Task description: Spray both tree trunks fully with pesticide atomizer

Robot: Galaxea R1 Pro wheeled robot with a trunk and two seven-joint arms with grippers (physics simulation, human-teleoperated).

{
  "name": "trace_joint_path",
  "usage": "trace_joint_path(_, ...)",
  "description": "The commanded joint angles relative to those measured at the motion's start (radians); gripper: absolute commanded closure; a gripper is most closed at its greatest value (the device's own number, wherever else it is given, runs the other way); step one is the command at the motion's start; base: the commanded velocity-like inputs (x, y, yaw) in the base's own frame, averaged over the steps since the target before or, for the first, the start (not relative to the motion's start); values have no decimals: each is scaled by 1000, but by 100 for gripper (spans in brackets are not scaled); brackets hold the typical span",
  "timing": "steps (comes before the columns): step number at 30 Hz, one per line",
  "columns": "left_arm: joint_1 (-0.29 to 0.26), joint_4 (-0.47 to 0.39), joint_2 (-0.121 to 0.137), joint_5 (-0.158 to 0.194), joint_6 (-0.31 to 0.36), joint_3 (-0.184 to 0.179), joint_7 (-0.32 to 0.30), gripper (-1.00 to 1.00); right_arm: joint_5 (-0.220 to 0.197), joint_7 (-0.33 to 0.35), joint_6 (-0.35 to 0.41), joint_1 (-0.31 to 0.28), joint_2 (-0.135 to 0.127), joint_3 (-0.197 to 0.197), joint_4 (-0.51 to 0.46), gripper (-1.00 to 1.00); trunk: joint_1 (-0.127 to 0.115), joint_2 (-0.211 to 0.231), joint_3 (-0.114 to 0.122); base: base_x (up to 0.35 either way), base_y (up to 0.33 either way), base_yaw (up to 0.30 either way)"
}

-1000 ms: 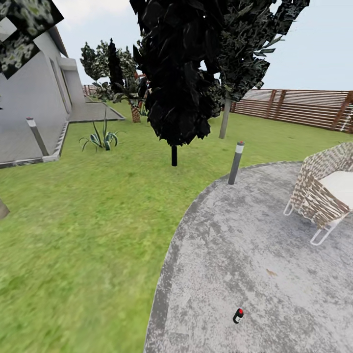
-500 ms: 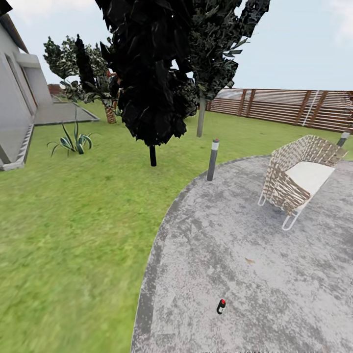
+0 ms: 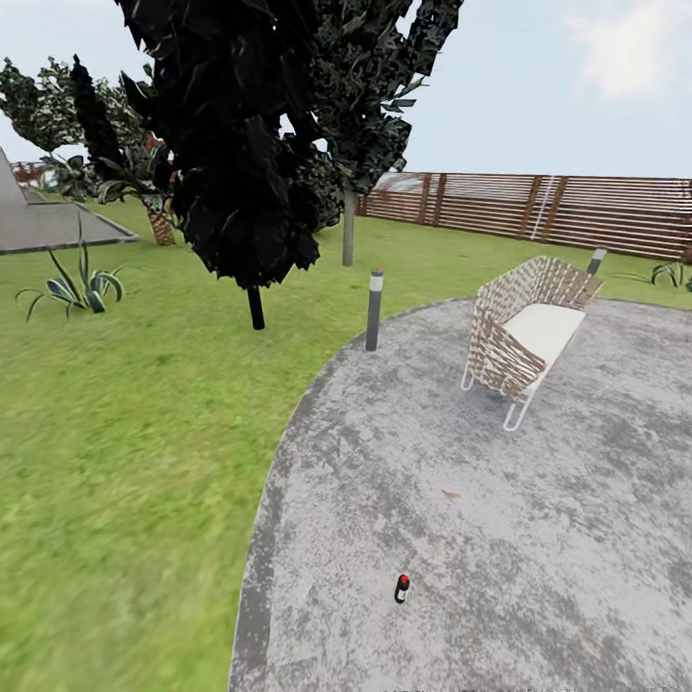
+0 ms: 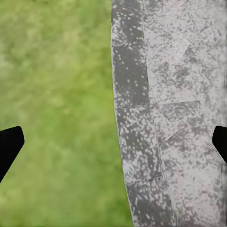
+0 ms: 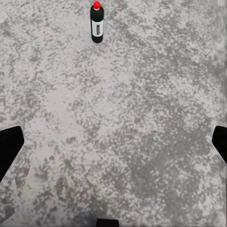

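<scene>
Approach step: I see the atomizer (image 3: 402, 587) standing on paving (image 3: 538, 538), unheld; both claws spread wide, empty. Next, I close in and lower the right claw (image 5: 113, 142)

atomizer (image 5: 97, 22): black body, red top, white label
paving (image 3: 500, 519): mottled grey, speckled pale
grass (image 3: 125, 432): blurry green, yellowish patches
fence (image 3: 538, 207): brown horizontal slats
chair (image 3: 524, 322): woven tan lattice, white frame, cream seat
conifer (image 3: 231, 144): near-black foliage
</scene>
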Motion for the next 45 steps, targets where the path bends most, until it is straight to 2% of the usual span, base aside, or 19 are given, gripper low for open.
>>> trace_joint_path(1, 0, 0, 0, 0, -3, 1, 1, -100, 8, 0, -3, -1, 0, 0, 1, -100, 0, 0, -1, 0, 0, -300)
trace_joint_path(25, 0, 0, 0, 0, -3, 1, 1, -100, 8, 0, -3, -1, 0, 0, 1, -100, 0, 0, -1, 0, 0, -298)
trace_joint_path(45, 0, 0, -2, 1, -2, 1, 1, -100, 11, -2, -4, -1, 1, 0, -1, -100, 0, 0, -1, 41, 41, -20)
